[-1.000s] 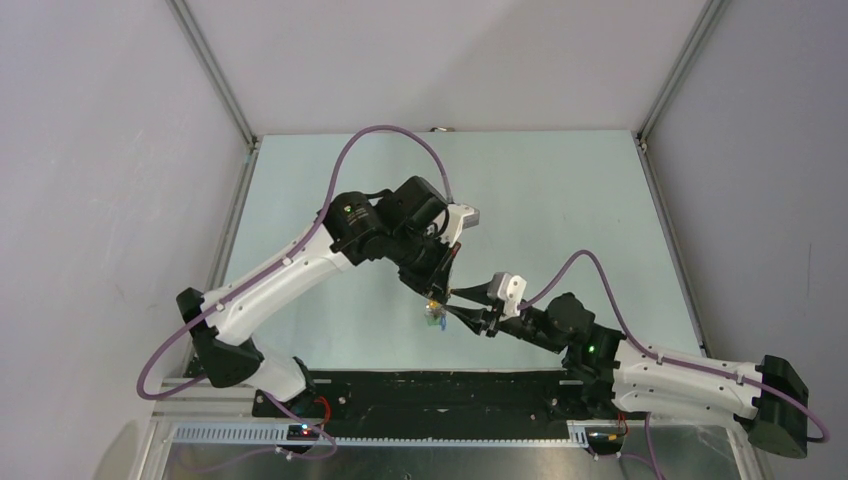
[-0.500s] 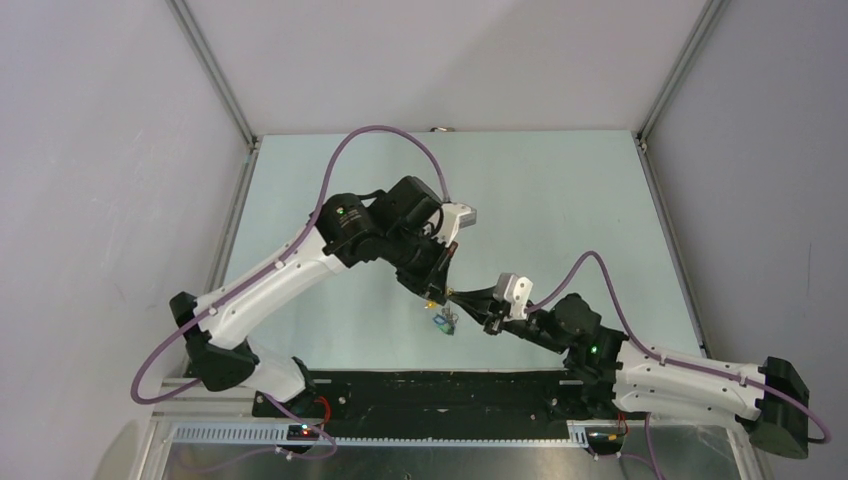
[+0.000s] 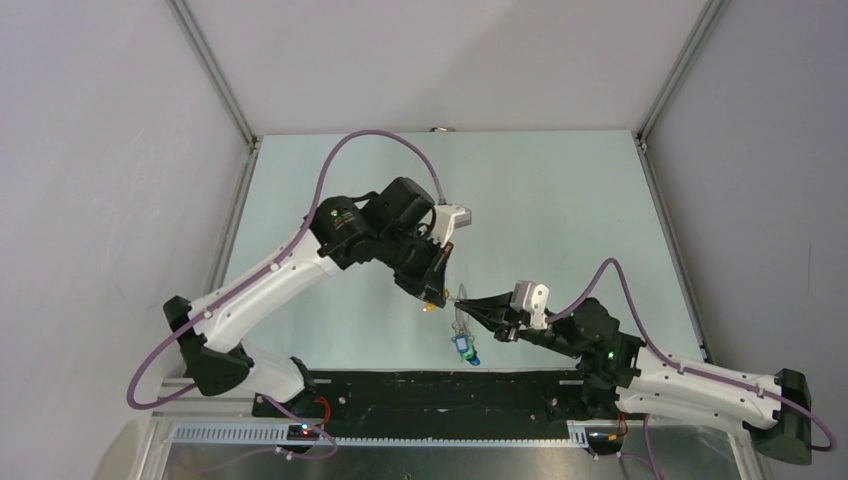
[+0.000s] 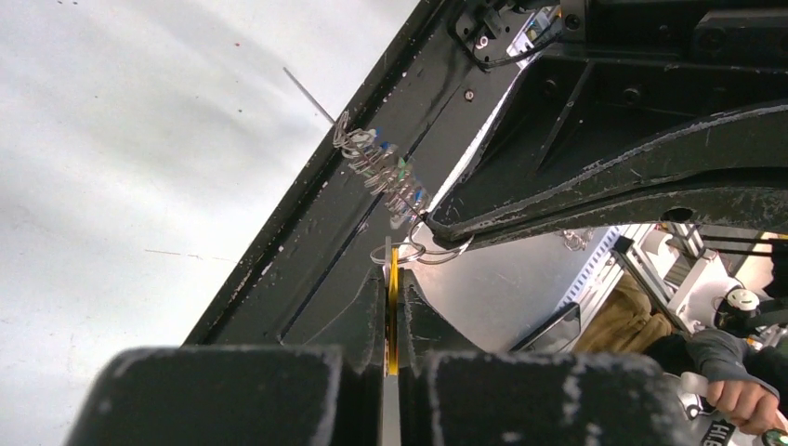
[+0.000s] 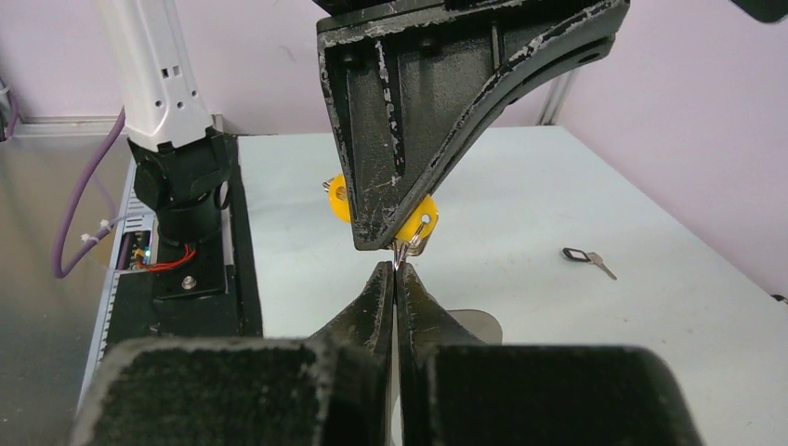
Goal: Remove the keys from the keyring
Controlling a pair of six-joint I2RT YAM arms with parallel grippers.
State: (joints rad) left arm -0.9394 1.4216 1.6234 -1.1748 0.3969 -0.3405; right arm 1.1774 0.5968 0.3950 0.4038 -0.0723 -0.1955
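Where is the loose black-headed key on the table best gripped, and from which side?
Probably by the black head of the key, coming straight down, jaws across its width. It lies flat on the table, and the head looks thicker than the thin blade.

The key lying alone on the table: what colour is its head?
The key's head is black; the right wrist view shows it best.

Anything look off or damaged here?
No: the keyring looks like a whole wire loop, with small keys strung along it. A black key lies alone on the table.
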